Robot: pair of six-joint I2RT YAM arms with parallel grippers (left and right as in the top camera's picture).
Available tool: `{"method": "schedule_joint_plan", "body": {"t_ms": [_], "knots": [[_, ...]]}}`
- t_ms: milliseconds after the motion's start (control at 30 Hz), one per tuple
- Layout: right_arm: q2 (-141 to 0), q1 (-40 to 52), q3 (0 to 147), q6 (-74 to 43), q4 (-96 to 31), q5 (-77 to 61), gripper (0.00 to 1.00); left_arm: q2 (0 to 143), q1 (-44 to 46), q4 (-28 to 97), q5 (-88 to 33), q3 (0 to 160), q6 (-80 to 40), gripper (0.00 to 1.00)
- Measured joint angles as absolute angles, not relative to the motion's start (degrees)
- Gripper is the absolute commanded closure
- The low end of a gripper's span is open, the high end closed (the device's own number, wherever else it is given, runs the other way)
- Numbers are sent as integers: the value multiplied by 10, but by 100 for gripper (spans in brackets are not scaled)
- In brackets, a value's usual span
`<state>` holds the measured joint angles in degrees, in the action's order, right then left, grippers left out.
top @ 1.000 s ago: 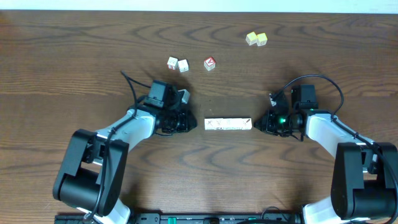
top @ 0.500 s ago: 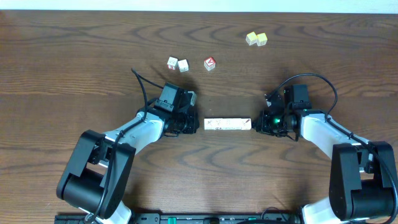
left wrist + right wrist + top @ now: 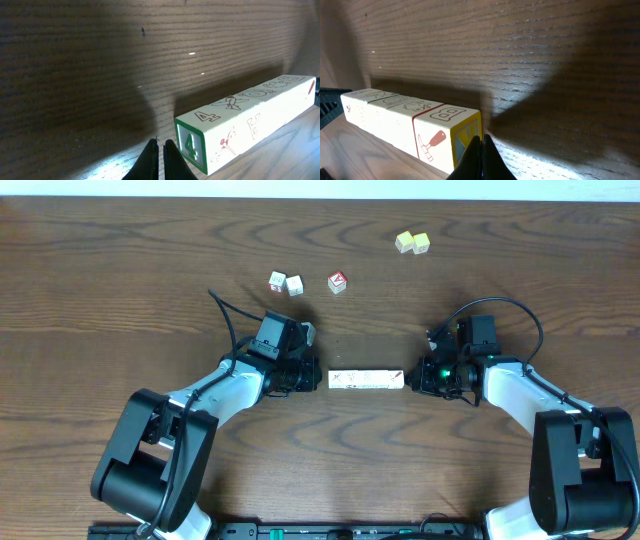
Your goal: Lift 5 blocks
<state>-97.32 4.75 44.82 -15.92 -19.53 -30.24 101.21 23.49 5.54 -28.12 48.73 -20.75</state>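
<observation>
Wooden and dark brown, the table top carries a short row of five whitish cube blocks with small printed marks. They lie flat on the wood, end to end and touching one another. The left gripper stands at the left end of this row and the right gripper at the right end. The right one has its two fingers pressed together with no gap, the left one has its two nearly shut with a narrow gap, and each holds nothing between them. Each tip is just beside the end of the row or touching it; I cannot tell which.

In the left wrist view the tip sits by the edge of the green-framed end face with the number four, not at its middle. In the right wrist view the tip is likewise at the corner of the yellow and blue end face.

This, I think, is the danger. If the arms squeeze and lift, only the pressure along the row holds the middle blocks up. A push off the centre could turn an end block, the row could bend at a joint, and the inner blocks would drop. A thin tip may also slide off the smooth face. If one arm rises faster than the other, that would break the row too.

Beyond the row, on the side away from the arms and well apart from it, lie two other whitish cubes, a cube with a red face and two pale yellow cubes.
</observation>
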Motion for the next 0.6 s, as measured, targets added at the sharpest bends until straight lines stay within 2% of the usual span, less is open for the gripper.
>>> {"method": "schedule_joint_plan", "body": {"t_ms": [600], "knots": [[-973,49,448,-159,-192,-302,99,1012,256,44,-295,487,-222,93]]}}
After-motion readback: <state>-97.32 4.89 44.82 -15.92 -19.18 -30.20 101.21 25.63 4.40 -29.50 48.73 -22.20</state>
